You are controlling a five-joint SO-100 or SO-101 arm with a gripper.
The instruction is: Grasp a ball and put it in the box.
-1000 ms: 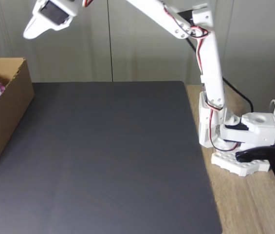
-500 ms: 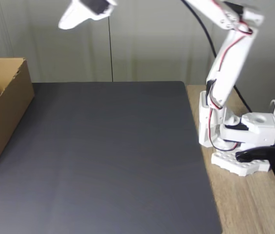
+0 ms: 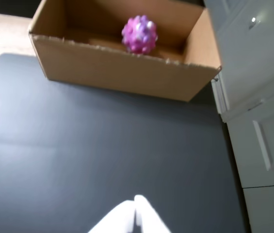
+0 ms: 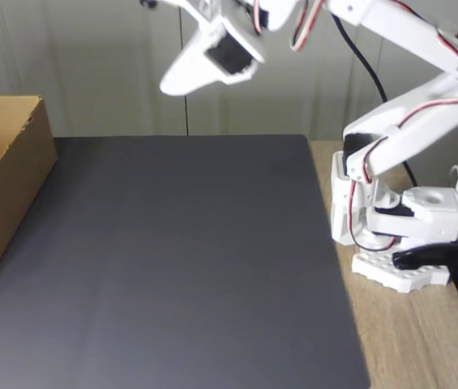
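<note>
One ball (image 3: 139, 34) inside box (image 3: 122, 68); claw (image 3: 136, 209) closed, empty, tips cropped at frame edge.

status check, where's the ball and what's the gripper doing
Gripper shut, empty, high above the mat. Ball inside the box. Nothing in the way.

The pincer (image 4: 169, 87) has swung right in the fixed view, away from the box (image 4: 2, 186) and back toward the arm's base, with its upper links folded lower. The ball (image 3: 139, 34) (seen from the wrist, resting inside the box) now lies well ahead of the pincer.
</note>
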